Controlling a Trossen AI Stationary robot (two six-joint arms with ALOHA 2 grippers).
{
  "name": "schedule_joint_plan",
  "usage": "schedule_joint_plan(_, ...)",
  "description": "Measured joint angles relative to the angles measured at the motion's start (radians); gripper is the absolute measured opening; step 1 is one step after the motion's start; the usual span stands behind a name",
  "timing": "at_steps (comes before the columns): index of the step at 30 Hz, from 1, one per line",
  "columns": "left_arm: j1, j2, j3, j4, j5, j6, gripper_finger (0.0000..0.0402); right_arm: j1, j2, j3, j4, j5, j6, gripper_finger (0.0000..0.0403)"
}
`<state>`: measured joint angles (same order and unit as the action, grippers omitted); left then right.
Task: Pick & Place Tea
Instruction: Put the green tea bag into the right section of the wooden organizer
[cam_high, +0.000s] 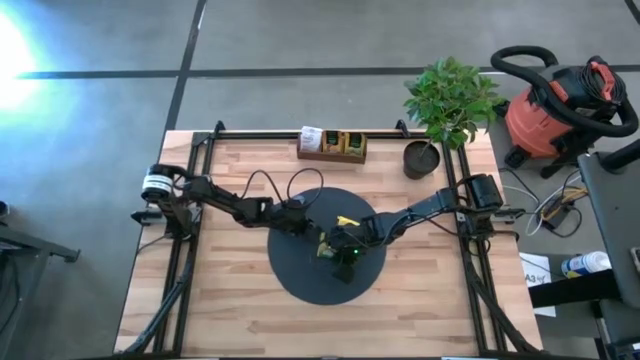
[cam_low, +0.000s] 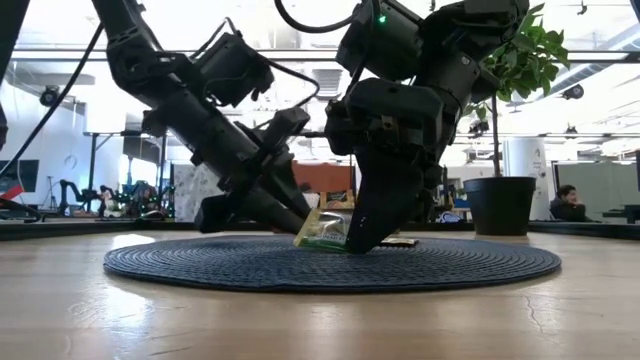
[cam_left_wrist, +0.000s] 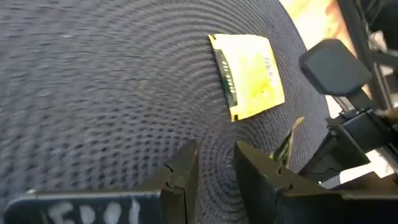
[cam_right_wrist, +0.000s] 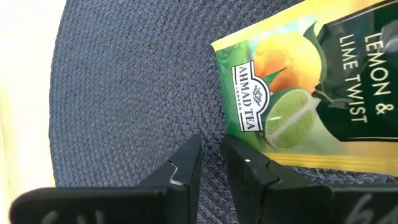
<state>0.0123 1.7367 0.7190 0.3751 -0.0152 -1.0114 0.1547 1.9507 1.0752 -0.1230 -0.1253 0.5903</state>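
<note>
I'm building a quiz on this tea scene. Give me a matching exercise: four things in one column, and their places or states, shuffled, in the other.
Things:
1. yellow tea packet
2. Lemon & Lime Twist packet
3. wooden tray
4. potted plant

Places or states:
A. tilted up on its edge on the black round mat
B. in the table corner on the right arm's side
C. lying flat on the mat
D. at the table's edge, holding packets

Pairs: 1-C, 2-A, 3-D, 4-B

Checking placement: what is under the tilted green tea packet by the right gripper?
The green tea packet leans on edge on the black mat. The right gripper covers its far side.
</note>
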Motion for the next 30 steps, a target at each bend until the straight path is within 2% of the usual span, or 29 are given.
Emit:
schedule_joint_plan(3,0.01,-0.016,-0.042,0.086,-0.001,-0.02,0.0098,0.0,0.0,0.0,0.0,0.0,0.0,0.007)
schedule_joint_plan(7,0.014,-0.024,-0.082,0.241,0.053,-0.032,0.0098,0.0,0.0,0.0,0.002,-0.001,-0.007,0.0068)
schedule_joint_plan(12,0.01,-0.019,-0.086,0.234,0.081,-0.037,0.0098,0.0,0.0,0.0,0.002,-0.002,-0.01,0.0068)
schedule_joint_plan(20,0.009,-0.018,-0.086,0.181,0.063,0.011,0.0098,0.0,0.0,0.0,0.002,-0.002,-0.008,0.0068)
schedule_joint_plan(30,-0.032,-0.018,-0.07,0.193,0.066,0.09,0.0098,0.0,0.0,0.0,0.002,-0.003,-0.007,0.0068)
